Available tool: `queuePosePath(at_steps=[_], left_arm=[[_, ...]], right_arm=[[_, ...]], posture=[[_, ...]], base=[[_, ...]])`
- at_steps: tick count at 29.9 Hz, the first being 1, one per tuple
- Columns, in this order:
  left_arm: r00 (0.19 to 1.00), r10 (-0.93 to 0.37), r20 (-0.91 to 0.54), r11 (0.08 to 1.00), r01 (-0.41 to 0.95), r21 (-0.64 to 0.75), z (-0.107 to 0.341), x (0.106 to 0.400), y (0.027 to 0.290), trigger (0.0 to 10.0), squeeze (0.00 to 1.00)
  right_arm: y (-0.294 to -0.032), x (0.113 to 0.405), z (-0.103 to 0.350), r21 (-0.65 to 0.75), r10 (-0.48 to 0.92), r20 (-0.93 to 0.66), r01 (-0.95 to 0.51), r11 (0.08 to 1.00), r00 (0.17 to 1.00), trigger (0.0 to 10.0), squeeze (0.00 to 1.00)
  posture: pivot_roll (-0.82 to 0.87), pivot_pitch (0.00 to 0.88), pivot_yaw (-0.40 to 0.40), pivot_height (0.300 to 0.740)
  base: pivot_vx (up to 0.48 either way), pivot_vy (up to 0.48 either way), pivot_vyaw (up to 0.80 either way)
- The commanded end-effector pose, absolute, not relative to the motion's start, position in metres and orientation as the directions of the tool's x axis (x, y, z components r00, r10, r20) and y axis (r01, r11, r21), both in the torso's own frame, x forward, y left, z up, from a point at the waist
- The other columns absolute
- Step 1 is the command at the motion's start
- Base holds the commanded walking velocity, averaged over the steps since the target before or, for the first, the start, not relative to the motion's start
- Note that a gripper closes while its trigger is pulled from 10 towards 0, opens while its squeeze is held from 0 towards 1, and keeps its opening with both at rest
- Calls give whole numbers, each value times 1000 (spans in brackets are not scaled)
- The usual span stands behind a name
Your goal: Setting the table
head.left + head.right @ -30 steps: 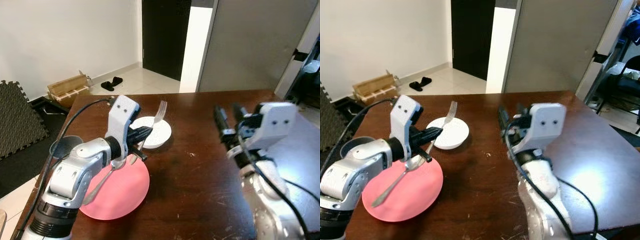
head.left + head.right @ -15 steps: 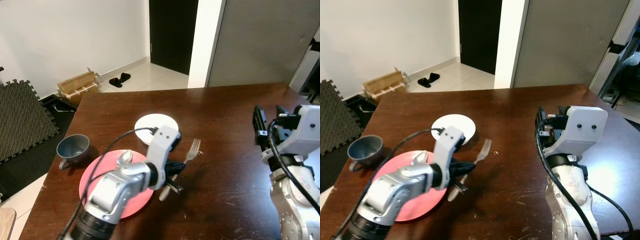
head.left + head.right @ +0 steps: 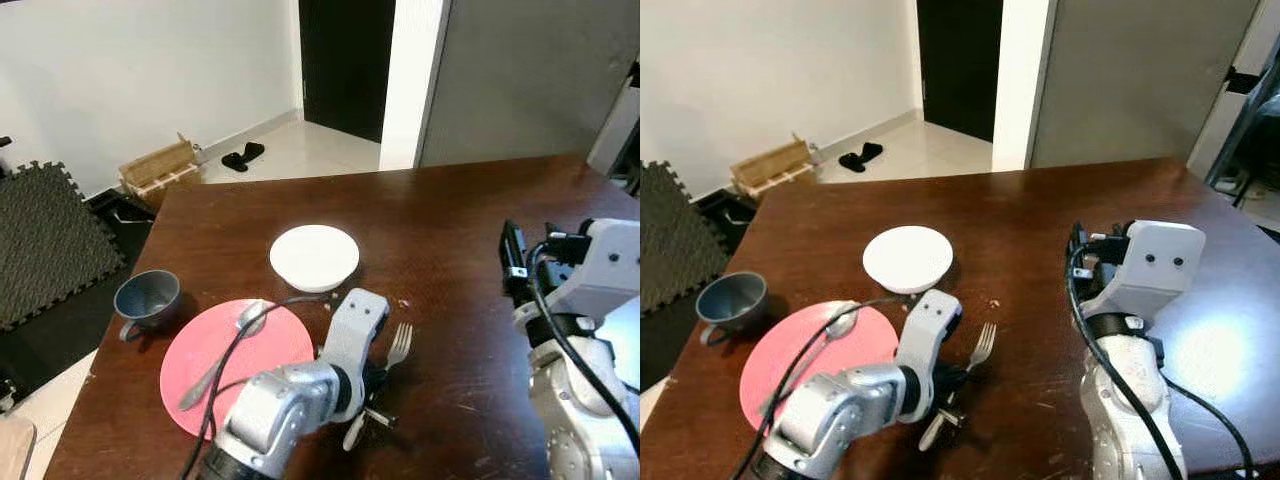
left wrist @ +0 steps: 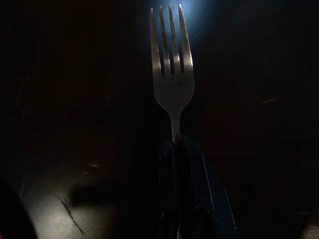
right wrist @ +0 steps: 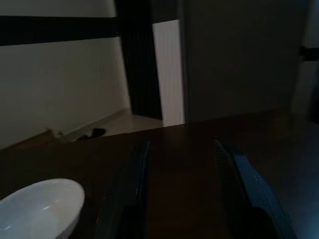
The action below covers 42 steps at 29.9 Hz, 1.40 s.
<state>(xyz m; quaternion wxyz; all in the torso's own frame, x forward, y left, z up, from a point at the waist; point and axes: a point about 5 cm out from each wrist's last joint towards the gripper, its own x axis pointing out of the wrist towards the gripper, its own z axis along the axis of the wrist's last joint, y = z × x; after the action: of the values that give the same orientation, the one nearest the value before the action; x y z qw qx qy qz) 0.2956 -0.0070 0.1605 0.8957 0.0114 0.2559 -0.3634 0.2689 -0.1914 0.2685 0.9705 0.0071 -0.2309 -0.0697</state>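
Spoon [image 3: 222,345] on pink plate [image 3: 270,340]; left claw [image 3: 372,385] grips fork [image 3: 398,346].

On the table [image 3: 450,220], the spoon [image 3: 222,348] lies on the plate [image 3: 235,365], cup [image 3: 146,297] left, bowl [image 3: 314,255] behind, fork [image 3: 398,346] right.

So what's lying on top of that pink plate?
A spoon lies across the pink plate, bowl near its far rim. The left gripper's arm covers the plate's near right edge, so anything there is hidden.

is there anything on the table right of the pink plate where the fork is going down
Nothing visible. The left gripper, shut on the fork, holds it just right of the pink plate over bare brown table.
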Motion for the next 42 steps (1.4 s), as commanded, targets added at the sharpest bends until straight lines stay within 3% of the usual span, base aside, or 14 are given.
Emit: queuePosePath(at_steps=[1, 2, 3, 4, 12, 13, 15, 16, 32, 34, 36, 38, 39, 42], left_arm=[[633, -619, -464, 754, 645, -127, 157, 300, -11, 10000, 0], [639, -631, -440, 749, 649, -133, 157, 302, -14, 10000, 298], [641, -641, -423, 745, 652, -140, 158, 302, -16, 10000, 298], [644, -670, -369, 728, 667, -158, 162, 303, -20, 10000, 1000], [664, -709, -236, 704, 684, -190, 185, 304, -19, 10000, 1000], [657, -723, -215, 691, 697, -193, 191, 303, -15, 10000, 196], [653, -730, -200, 683, 705, -192, 194, 303, -13, 10000, 196], [662, -726, -188, 688, 703, -181, 199, 304, -5, 10000, 0], [972, -213, 99, 964, 193, 181, 287, 368, 180, 10000, 0], [978, -187, 92, 964, 165, 207, 286, 368, 189, 10000, 0], [985, -153, 84, 960, 128, 250, 283, 366, 201, 10000, 0], [986, -145, 81, 958, 120, 260, 281, 365, 204, 10000, 0], [987, -139, 80, 960, 114, 256, 279, 365, 206, 10000, 0], [988, -134, 80, 963, 111, 247, 275, 367, 207, 10000, 0]], right_arm=[[-186, 271, 266, 49, -125, 437, 115, 992, 890, 10000, 0], [-185, 271, 266, 50, -121, 437, 110, 993, 891, 10000, 0], [-185, 272, 266, 51, -120, 437, 108, 993, 892, 10000, 0], [-184, 272, 266, 50, -119, 436, 108, 993, 892, 10000, 0], [-184, 271, 266, 51, -117, 437, 105, 993, 892, 10000, 0], [-184, 271, 266, 51, -117, 437, 105, 993, 892, 10000, 0], [-184, 271, 266, 51, -117, 437, 106, 993, 892, 10000, 0], [-185, 270, 266, 52, -118, 437, 106, 993, 892, 10000, 0], [-142, 277, 196, 357, -95, 23, 81, 931, 995, 10000, 0], [-128, 277, 195, 401, -32, -2, 30, 916, 999, 10000, 165], [-124, 264, 187, 375, 21, -65, 5, 927, 998, 10000, 651], [-127, 256, 183, 355, 21, -96, 14, 935, 995, 10000, 651], [-130, 249, 177, 363, 24, -134, 27, 931, 991, 10000, 1000], [-132, 245, 163, 376, 9, -237, 84, 923, 971, 10000, 1000]], posture=[[-18, 111, 103, 740], [-21, 112, 99, 740], [-21, 112, 99, 740], [-31, 111, 96, 740], [-37, 107, 92, 740], [-38, 105, 92, 740], [-36, 106, 91, 740], [-26, 105, 92, 740], [5, 99, 59, 740], [8, 96, 54, 740], [10, 93, 31, 740], [10, 93, 31, 740], [0, 91, 24, 740], [-13, 87, 21, 740]], base=[[0, 0, 0], [0, 0, 0], [0, 0, 0], [0, 0, 0], [0, 0, 0], [0, 0, 0], [0, 0, 0], [0, 0, 0], [0, 0, 0], [0, 0, 0], [0, 0, 0], [0, 0, 0], [0, 0, 0], [0, 0, 0]])
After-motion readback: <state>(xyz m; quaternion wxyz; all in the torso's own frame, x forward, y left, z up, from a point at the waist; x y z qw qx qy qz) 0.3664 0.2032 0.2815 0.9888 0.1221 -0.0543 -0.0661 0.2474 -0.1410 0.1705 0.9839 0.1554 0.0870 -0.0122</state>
